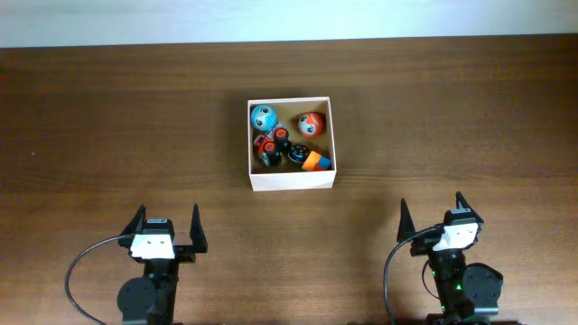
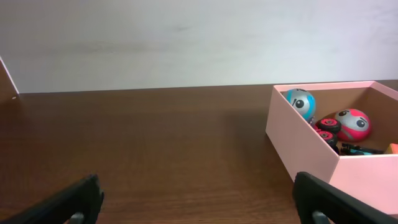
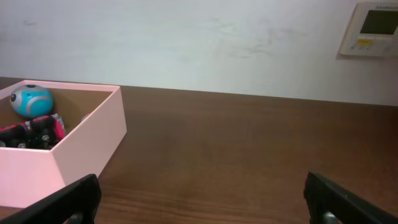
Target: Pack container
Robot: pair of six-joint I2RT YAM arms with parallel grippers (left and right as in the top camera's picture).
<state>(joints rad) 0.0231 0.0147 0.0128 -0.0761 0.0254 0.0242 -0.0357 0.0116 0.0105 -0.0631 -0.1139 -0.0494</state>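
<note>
"Pink cardboard outside, tan inside: is that the container (image 1: 291,179)?"

"Yes. It stands on the dark wooden table (image 1: 108,135), at mid-width, and well apart from both my arms. My left wrist camera shows it ahead and to the right; my right wrist camera shows it ahead and to the left."

"What does it hold?"

"Four small toys, as seen from overhead. A blue ball (image 1: 263,116) lies in the far left corner and a red ball (image 1: 311,124) towards the far right. A red-and-black toy car (image 1: 269,144) sits just in front of the blue ball. An orange block (image 1: 317,162) lies by the near right wall, with a small dark part beside it that I cannot identify."

"And your claws?"

"The left gripper (image 1: 168,217) has its fingers spread wide with nothing between them. The right gripper (image 1: 432,212) is spread just as wide and is equally empty. Both sit near my edge of the table, touching neither the box nor any toy."

"How far along is the packing?"

"No loose toy shows on the table in any of the three views. I judge the loading to be complete or nearly so. No lid is visible, so any closing step cannot be assessed."
</note>
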